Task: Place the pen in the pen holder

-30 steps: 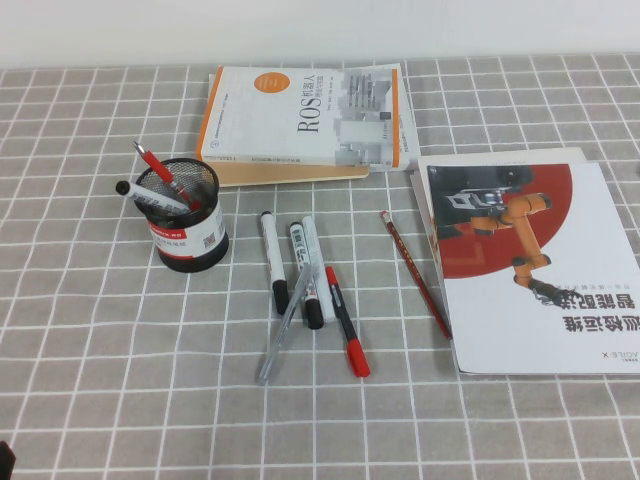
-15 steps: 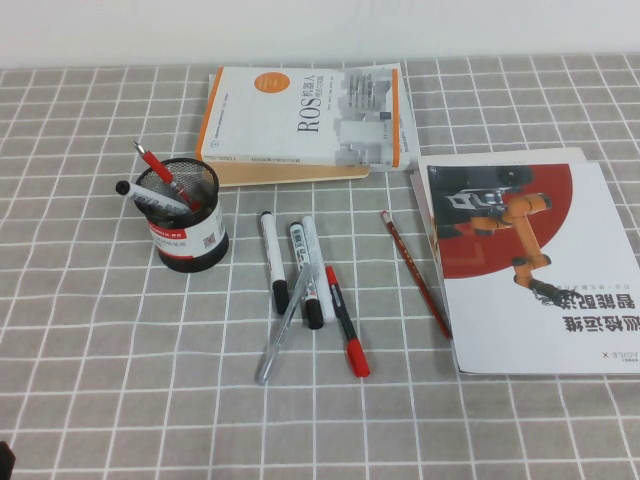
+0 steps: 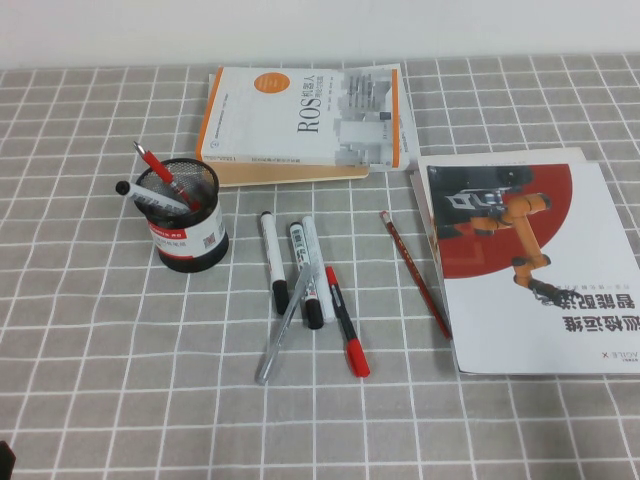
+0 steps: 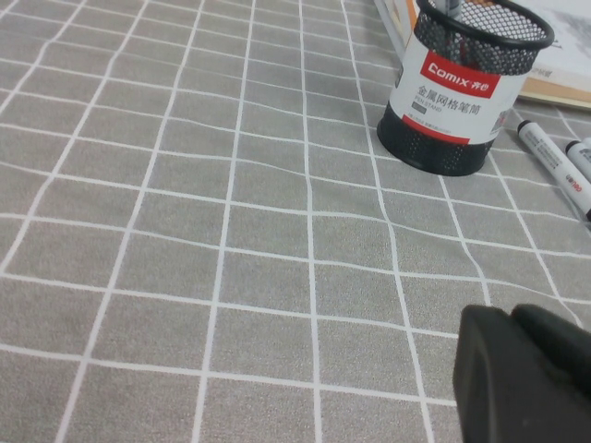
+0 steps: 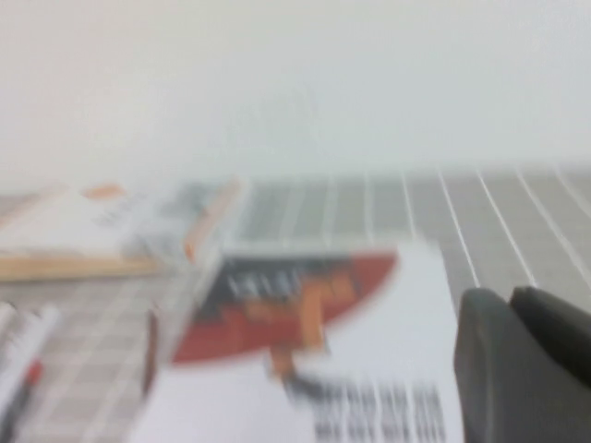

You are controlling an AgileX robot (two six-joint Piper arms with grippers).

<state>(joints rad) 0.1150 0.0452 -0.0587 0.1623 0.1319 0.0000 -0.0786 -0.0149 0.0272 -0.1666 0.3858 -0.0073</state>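
The black wire-mesh pen holder (image 3: pixel 188 217) with a red-and-white label stands on the table's left side. It also shows in the left wrist view (image 4: pixel 457 88). The slim red pen (image 3: pixel 152 166) leans inside the holder, its upper end sticking out at the far left, beside a white marker with a black cap (image 3: pixel 150 198). My left gripper (image 4: pixel 512 318) is shut and empty, low over the cloth on the near side of the holder. My right gripper (image 5: pixel 510 300) is shut and empty on the near side of the red-and-white booklet (image 5: pixel 369 369).
Two white markers (image 3: pixel 272 262) (image 3: pixel 305 270), a grey pen (image 3: pixel 283 335) and a black-barrelled pen with red cap (image 3: pixel 346 320) lie mid-table. A dark-red pencil (image 3: pixel 415 273) lies beside the booklet (image 3: pixel 525 270). A book (image 3: pixel 305 120) lies at the back.
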